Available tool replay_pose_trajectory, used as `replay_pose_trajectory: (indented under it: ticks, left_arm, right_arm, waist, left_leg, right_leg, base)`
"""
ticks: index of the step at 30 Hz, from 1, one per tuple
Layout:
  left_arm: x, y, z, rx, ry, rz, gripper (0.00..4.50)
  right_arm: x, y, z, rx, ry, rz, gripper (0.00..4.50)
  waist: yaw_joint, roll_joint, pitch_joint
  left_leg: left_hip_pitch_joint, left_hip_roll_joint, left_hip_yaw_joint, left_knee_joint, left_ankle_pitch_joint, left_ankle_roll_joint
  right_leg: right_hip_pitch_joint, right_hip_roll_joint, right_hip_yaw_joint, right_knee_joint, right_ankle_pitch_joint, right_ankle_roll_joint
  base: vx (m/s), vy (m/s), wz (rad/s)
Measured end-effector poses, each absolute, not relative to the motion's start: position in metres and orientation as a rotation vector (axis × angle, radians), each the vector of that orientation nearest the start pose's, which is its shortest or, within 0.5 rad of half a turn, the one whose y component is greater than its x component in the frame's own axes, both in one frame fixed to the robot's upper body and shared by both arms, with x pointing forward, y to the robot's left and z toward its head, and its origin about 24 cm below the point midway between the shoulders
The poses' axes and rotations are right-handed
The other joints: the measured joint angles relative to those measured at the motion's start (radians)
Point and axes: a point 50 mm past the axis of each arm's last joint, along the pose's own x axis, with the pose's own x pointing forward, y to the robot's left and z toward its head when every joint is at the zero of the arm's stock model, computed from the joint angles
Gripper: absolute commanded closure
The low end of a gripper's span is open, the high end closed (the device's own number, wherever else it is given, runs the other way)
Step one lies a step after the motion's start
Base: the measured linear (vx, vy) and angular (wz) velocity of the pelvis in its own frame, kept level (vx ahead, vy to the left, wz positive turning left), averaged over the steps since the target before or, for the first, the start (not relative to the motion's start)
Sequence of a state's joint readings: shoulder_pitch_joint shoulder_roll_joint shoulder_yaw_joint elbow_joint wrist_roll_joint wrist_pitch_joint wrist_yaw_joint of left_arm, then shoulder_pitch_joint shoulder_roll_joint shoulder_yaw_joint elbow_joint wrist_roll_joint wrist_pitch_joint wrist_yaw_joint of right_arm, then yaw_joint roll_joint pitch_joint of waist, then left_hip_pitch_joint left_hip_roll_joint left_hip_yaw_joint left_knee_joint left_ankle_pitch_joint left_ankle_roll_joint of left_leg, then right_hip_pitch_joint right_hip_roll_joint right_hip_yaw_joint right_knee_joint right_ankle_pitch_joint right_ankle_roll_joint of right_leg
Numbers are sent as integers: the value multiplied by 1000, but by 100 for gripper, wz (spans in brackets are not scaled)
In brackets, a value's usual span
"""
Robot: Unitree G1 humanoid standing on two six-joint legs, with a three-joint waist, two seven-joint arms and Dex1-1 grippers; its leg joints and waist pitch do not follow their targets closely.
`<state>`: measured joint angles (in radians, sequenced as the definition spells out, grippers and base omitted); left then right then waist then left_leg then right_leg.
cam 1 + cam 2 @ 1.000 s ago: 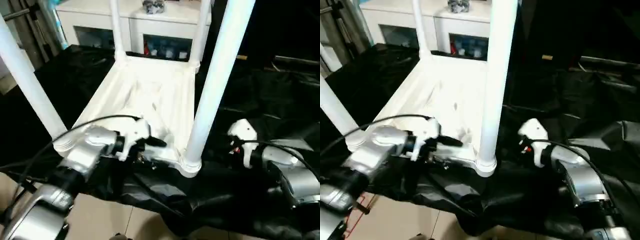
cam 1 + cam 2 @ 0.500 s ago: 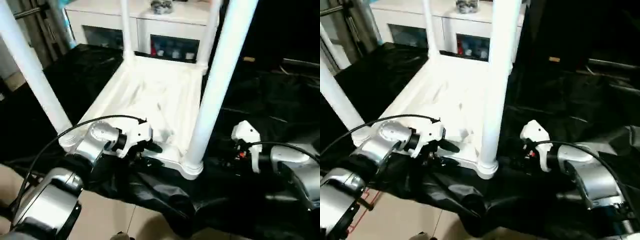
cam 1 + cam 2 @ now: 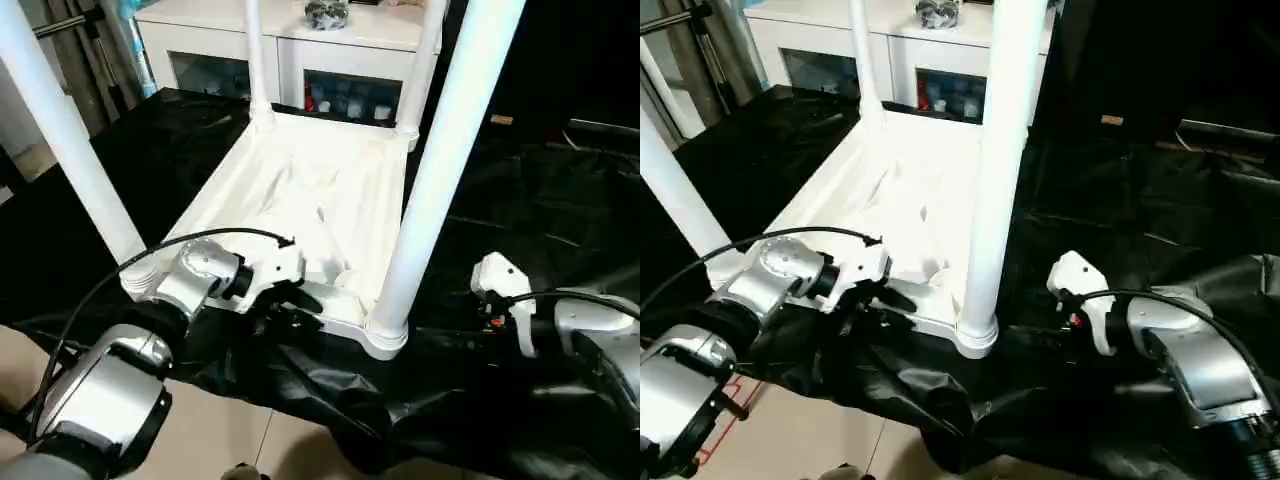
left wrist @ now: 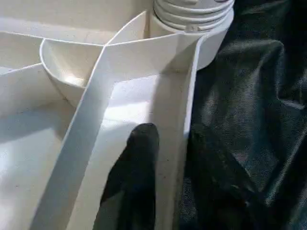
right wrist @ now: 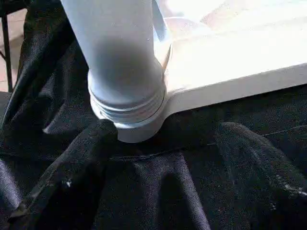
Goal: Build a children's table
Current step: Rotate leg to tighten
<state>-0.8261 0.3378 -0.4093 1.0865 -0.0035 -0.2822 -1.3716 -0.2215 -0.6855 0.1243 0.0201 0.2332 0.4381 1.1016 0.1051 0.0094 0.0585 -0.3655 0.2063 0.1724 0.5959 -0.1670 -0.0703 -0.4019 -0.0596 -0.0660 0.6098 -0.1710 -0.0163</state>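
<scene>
All four legs (image 3: pixel 440 170) stand seated in the corner sockets of the upturned tabletop (image 3: pixel 320 200), which lies on the black-draped table (image 3: pixel 560 210). My left tool (image 4: pixel 165 163) straddles the tabletop's near rim, one finger inside, one outside; I cannot tell whether it truly clamps. My right tool (image 5: pixel 163 163) waits, fingers apart, just beside the near right socket (image 5: pixel 139 120). Assembly looks nearly done; next I judge a firm two-sided hold, then turning the table upright.
</scene>
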Motion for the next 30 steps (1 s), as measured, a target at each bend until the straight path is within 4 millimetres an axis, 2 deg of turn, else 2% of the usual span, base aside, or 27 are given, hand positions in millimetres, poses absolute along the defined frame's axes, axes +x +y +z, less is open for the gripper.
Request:
replay_pose_trajectory:
  ticks: [3, 10, 12, 15, 18, 22, 26, 30]
  left_arm:
    - [330, 130, 49, 512, 456, -1577, 373]
    - [331, 125, 47, 498, 501, -1574, 435]
    - [331, 123, 47, 489, 518, -1564, 443]
    - [333, 122, 46, 464, 537, -1530, 450]
    - [334, 120, 44, 423, 527, -1459, 450]
    - [334, 118, 43, 398, 486, -1379, 450]
    - [328, 117, 41, 410, 390, -1375, 450]
    - [325, 109, 42, 411, 375, -1402, 450]
  right_arm:
    - [259, -210, 74, -273, 520, 1081, 81]
    - [259, -210, 74, -268, 524, 1079, 81]
    - [259, -210, 73, -259, 524, 1075, 53]
    - [259, -210, 73, -256, 523, 1070, 36]
    - [259, -208, 72, -246, 520, 1073, 10]
    - [265, -196, 69, -224, 459, 1066, 4]
    - [287, -180, 63, -290, 368, 965, 4]
    - [293, -170, 62, -282, 342, 972, 4]
  waist:
    - [3, 1, -1]
    - [2, 4, -2]
    - [-4, 4, -2]
    - [-16, 4, -2]
    - [-22, 4, -2]
    - [-30, 5, -3]
    - [-43, 5, -3]
    - [-35, 5, -3]
  left_leg:
    - [0, 0, 0, 0, 0, 0]
    - [3, 0, 0, 0, 0, 0]
    - [5, 0, 0, 0, 0, 0]
    - [7, 0, 0, 0, 0, 0]
    - [9, 0, 0, 0, 0, 0]
    - [12, 0, 0, 0, 0, 0]
    - [11, -1, -1, 0, 0, 0]
    - [7, -2, 0, -3, 0, 0]
  right_leg:
    - [0, 0, 0, 0, 0, 0]
    - [3, 0, 0, 0, 0, 0]
    - [4, 0, 0, 0, 0, 0]
    - [5, 0, 0, 0, 0, 0]
    - [5, 0, -1, 0, 0, 0]
    - [4, -1, -3, -1, 0, 0]
    - [3, -2, -4, -4, 0, 0]
    - [4, -2, -3, -9, 0, 0]
  base:
    - [0, 0, 0]
    - [0, 0, 0]
    - [0, 0, 0]
    - [0, 0, 0]
    - [0, 0, 0]
    - [0, 0, 0]
    - [0, 0, 0]
    - [0, 0, 0]
